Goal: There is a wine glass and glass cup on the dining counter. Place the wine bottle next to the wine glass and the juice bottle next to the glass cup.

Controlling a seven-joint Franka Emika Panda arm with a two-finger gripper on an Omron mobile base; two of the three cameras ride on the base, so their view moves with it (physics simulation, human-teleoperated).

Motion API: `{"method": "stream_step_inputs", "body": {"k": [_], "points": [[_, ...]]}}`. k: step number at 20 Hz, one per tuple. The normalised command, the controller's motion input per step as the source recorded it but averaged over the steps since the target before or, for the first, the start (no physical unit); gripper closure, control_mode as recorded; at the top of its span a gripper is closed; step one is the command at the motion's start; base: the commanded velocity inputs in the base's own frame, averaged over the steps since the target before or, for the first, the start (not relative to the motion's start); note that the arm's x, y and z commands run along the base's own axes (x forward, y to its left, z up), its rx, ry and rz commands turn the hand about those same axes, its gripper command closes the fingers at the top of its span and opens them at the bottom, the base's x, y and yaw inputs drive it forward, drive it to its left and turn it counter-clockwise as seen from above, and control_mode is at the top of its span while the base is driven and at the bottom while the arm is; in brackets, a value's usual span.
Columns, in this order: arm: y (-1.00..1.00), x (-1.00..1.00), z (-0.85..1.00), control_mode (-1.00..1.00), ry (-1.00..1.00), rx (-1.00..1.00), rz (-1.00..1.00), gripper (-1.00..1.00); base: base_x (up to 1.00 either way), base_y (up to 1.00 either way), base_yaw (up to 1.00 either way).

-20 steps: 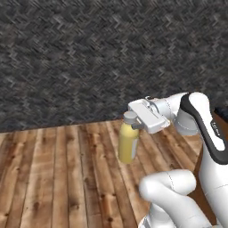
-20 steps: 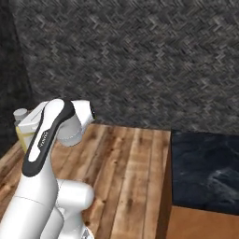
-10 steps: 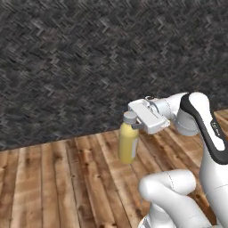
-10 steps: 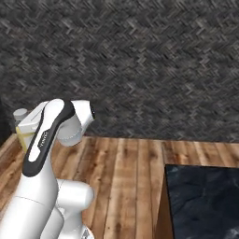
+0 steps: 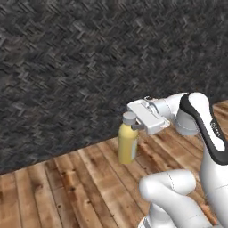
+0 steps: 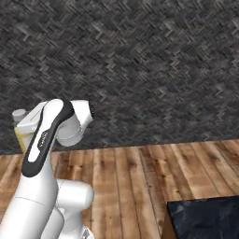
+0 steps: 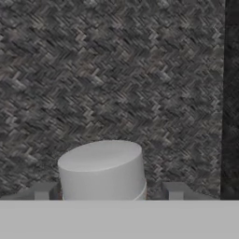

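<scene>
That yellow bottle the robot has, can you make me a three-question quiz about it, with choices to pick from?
1. Where is the juice bottle?
A. Lying on the wood floor
B. Hanging in the air from the gripper
C. Standing on the black counter top

2. What colour is its cap?
A. White
B. Red
C. Green

3. How is the bottle sitting?
A. Upside down
B. Flat on its side
C. Upright, cap on top

Answers:
1 B, the left base view shows it up off the planks, with the jaws at its neck.
2 A, the hand view shows a pale white cap between the fingertips.
3 C, the left base view has the cap above the yellow body.
</scene>
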Motion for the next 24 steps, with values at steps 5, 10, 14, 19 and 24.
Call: {"method": "stream_step_inputs", "body": {"k": [5, 10, 14, 19, 24], "points": [[0.00, 0.00, 0.00, 1.00, 0.00, 0.00, 0.00, 1.00, 0.49, 0.11, -0.57], [0.00, 0.00, 0.00, 1.00, 0.00, 0.00, 0.00, 1.00, 0.36, 0.10, -0.68], [0.00, 0.00, 0.00, 1.00, 0.00, 0.00, 0.00, 1.00, 0.34, 0.10, -0.71], [0.00, 0.00, 0.00, 1.00, 0.00, 0.00, 0.00, 1.00, 0.42, 0.14, -0.63], [0.00, 0.00, 0.00, 1.00, 0.00, 0.00, 0.00, 1.00, 0.50, 0.18, -0.55]]}}
